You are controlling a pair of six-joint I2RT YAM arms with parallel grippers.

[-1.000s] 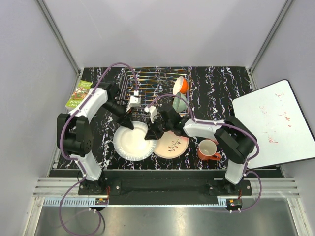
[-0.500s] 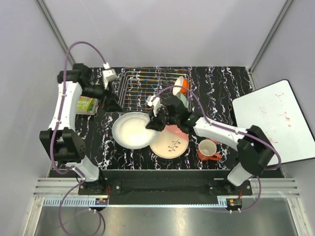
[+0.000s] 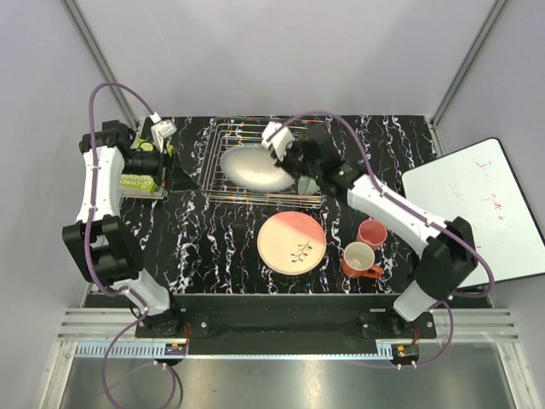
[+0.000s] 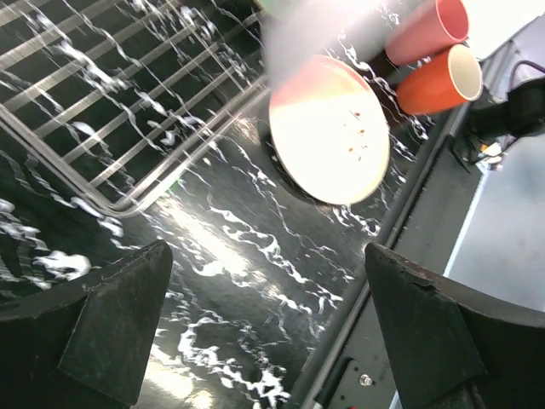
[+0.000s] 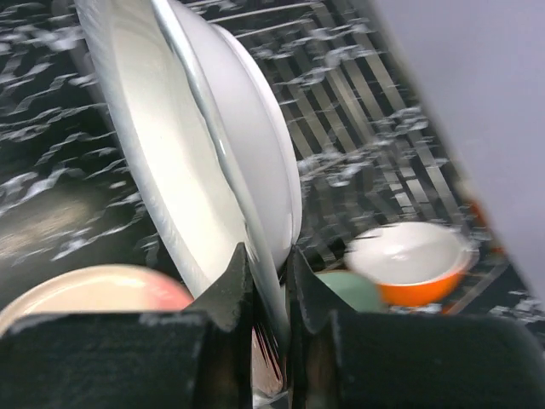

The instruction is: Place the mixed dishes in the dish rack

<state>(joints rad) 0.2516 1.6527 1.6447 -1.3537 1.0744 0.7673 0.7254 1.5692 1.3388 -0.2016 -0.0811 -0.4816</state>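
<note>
While pinched at its rim by the right jaws, the white round plate (image 3: 252, 168) is held tilted above the dish rack (image 3: 247, 134).

text: none legible | whiteboard (image 3: 477, 213) — faint red scrawl | green book (image 3: 138, 181) — cover print blurred

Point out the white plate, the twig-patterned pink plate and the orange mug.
white round plate (image 3: 249, 168): top external view, middle of its face.
peach-pink plate with twig motif (image 3: 285, 234): top external view, bare face beside the twig.
orange handled mug (image 3: 358, 256): top external view, its pale inside.
</note>
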